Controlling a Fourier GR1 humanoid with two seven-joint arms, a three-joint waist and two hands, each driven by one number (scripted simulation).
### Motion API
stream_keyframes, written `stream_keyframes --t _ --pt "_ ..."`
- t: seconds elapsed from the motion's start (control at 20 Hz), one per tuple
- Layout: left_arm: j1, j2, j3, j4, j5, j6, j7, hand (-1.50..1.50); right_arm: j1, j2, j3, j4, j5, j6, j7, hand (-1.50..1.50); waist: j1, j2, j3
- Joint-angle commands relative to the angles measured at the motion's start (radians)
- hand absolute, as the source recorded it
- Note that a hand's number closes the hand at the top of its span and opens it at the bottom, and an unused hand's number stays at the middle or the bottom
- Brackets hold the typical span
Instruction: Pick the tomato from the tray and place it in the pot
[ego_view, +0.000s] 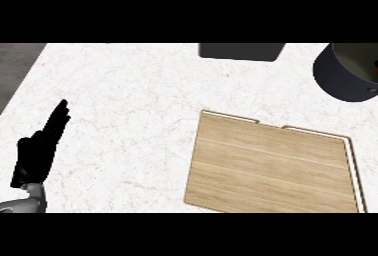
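A wooden tray (273, 167) lies flat on the white marble counter (125, 100) at the lower right, and nothing lies on it. The dark pot (343, 75) stands at the far right edge, partly cut off; a small reddish patch (374, 71) shows inside it at the frame's edge, too little to identify. No tomato is clearly visible. My left hand (40, 150) rests open at the left side, fingers straight and pointing up, well apart from the tray. My right hand does not show.
A dark grey rectangular object (241, 51) sits at the counter's far edge, above the tray. The counter's left edge meets a grey floor strip (15, 65) at the upper left.
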Motion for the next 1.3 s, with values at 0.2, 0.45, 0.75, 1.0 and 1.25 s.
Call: stream_keyframes --t 0.2,0.45,0.75,1.0,1.25 --pt "-0.013 -0.001 -0.01 0.017 -0.006 -0.009 -0.021 0.0 0.034 -0.001 -0.101 0.009 -0.102 -0.038 -0.148 -1.5 0.016 0.012 0.002" --pt "-0.017 -0.006 -0.002 -0.006 -0.002 0.004 0.021 0.0 -0.006 0.029 -0.201 -0.109 -0.217 -0.171 -0.322 -1.5 0.004 -0.004 0.004" --pt "-0.006 0.014 0.026 0.027 0.011 -0.01 -0.005 0.0 0.002 0.037 -0.343 -0.131 -0.391 -0.136 -0.488 -1.5 -0.015 -0.01 -0.001" --pt "-0.006 0.022 0.044 0.035 0.02 -0.017 -0.007 0.0 0.055 0.037 -0.395 -0.118 -0.487 -0.019 -0.599 -1.5 -0.048 -0.024 -0.004" --pt "0.079 0.017 0.056 -0.013 0.024 -0.019 -0.01 0.0 0.149 0.094 -0.424 -0.188 -0.588 0.059 -0.668 -1.5 -0.074 -0.041 -0.007"
